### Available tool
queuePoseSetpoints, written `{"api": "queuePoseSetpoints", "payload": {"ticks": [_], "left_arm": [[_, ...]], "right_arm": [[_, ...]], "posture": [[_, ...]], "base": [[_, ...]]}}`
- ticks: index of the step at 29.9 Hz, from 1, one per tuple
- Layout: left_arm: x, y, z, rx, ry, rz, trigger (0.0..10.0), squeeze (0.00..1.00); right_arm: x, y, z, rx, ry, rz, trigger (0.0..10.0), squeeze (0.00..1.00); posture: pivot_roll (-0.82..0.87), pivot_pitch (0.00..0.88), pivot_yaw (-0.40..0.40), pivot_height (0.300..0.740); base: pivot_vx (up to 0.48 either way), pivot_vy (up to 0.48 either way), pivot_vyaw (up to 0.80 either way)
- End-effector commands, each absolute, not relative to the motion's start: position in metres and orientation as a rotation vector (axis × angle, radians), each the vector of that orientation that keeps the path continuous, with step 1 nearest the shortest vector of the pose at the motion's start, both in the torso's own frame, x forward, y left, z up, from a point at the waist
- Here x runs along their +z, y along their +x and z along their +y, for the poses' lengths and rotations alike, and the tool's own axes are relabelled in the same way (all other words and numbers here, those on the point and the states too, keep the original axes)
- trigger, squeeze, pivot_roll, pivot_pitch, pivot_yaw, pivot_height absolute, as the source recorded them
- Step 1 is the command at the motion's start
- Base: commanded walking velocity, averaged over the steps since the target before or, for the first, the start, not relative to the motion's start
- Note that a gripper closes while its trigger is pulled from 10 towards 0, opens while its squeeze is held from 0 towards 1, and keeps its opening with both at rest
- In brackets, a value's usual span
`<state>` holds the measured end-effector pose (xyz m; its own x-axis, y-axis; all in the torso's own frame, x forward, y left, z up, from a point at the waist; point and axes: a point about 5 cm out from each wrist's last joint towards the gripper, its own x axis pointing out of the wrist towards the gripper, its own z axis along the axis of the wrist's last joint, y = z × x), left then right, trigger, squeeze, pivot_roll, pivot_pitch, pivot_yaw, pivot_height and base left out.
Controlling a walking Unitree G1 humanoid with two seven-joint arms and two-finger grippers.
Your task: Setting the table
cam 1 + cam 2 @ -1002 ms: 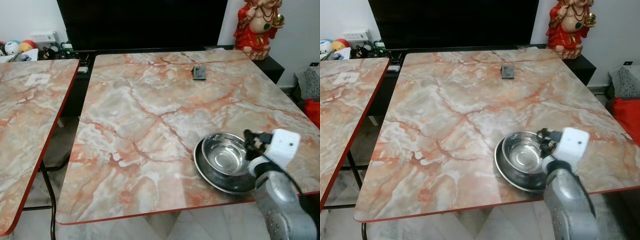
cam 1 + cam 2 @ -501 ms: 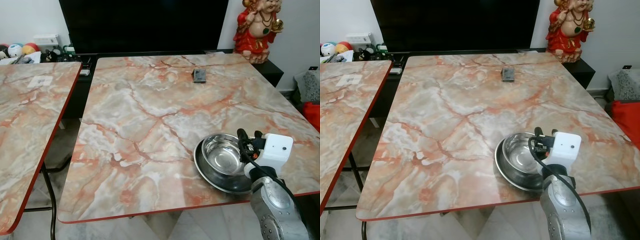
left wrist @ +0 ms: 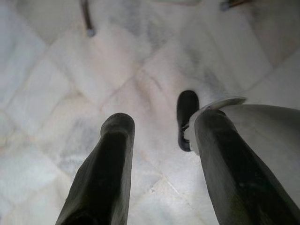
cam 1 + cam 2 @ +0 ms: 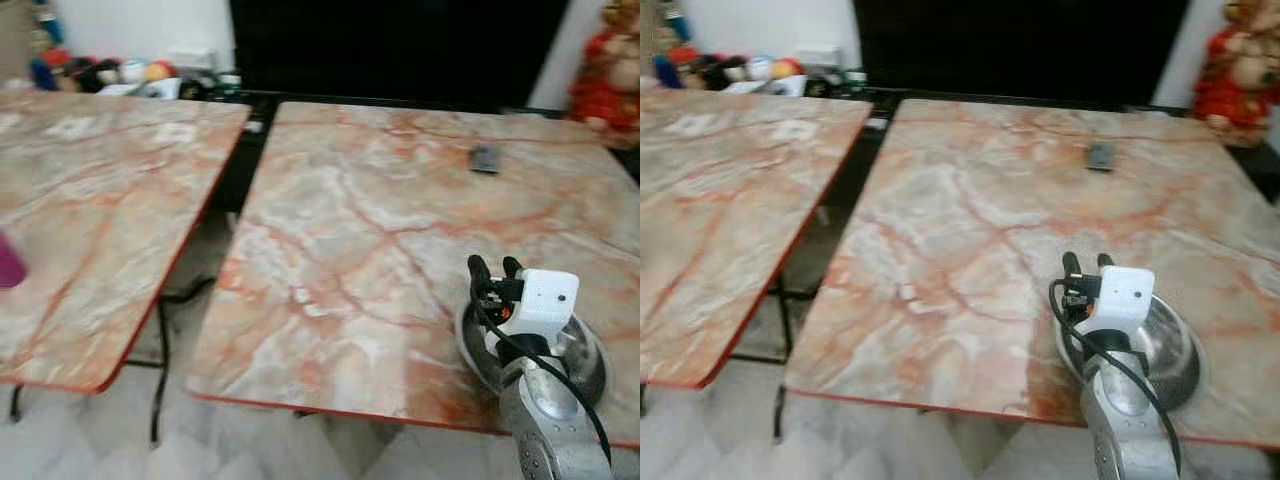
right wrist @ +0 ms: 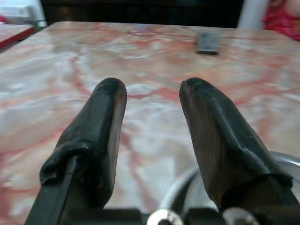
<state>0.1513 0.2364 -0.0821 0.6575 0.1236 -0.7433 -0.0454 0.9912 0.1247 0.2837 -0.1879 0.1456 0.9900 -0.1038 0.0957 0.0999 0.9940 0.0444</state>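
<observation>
A steel bowl (image 4: 1167,343) sits inside a shallow steel plate (image 4: 1193,381) near the front right edge of the marble table (image 4: 380,220). My right gripper (image 4: 494,268) stands open just above the bowl's left side, with nothing between its fingers. In the right wrist view the open fingers (image 5: 108,122) point across the tabletop, and the bowl's rim (image 5: 282,158) curves below them. My left gripper (image 3: 161,122) hangs open over the white tiled floor (image 3: 56,84), beside a black foot (image 3: 186,117).
A second marble table (image 4: 90,200) stands to the left across a narrow gap, with a pink object (image 4: 8,262) around the middle of its top. A small dark object (image 4: 486,158) lies at the table's far side. A red statue (image 4: 612,70) and a dark screen (image 4: 400,50) are behind.
The camera has swung to the left, so more of the left table shows. My right gripper has drawn back from the bowl's rim and now stands above it.
</observation>
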Motion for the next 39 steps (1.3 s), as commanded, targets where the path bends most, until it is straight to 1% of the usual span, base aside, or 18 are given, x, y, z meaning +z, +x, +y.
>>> {"api": "queuePoseSetpoints", "payload": {"ticks": [1,10,15,21,24,32,39], "left_arm": [[-0.083,0.15,0.234,0.088,0.093,0.847,10.0,0.0],[-0.083,0.154,0.227,0.081,0.065,0.829,10.0,0.0],[-0.083,0.154,0.225,0.083,0.054,0.828,10.0,0.0],[-0.084,0.153,0.223,0.072,0.054,0.831,10.0,0.0],[-0.083,0.154,0.221,0.066,0.054,0.825,10.0,0.0],[-0.082,0.157,0.22,0.057,0.057,0.813,10.0,0.0],[-0.082,0.158,0.22,0.052,0.058,0.811,10.0,0.0]], "right_arm": [[0.143,0.282,-0.19,-0.114,0.035,-0.095,10.0,0.0],[0.143,0.284,-0.186,-0.109,0.064,-0.108,10.0,0.0],[0.143,0.286,-0.183,-0.092,0.061,-0.111,10.0,0.0],[0.142,0.286,-0.18,-0.078,0.056,-0.119,10.0,0.0],[0.143,0.286,-0.18,-0.084,0.077,-0.123,10.0,0.0],[0.143,0.287,-0.176,-0.063,0.065,-0.132,10.0,0.0],[0.143,0.287,-0.173,-0.049,0.059,-0.143,10.0,0.0]], "posture": [[-0.07,0.123,-0.027,0.74],[-0.06,0.12,-0.027,0.74],[-0.05,0.119,-0.03,0.74],[-0.04,0.113,-0.028,0.74],[-0.04,0.105,-0.026,0.74],[-0.04,0.084,-0.022,0.74],[-0.04,0.076,-0.02,0.74]], "base": [[0.0,0.0,0.61],[0.0,0.0,0.0],[0.0,0.432,0.0],[0.0,0.48,0.71],[0.0,0.48,0.0],[0.0,0.48,0.0],[0.0,0.48,0.69]]}}
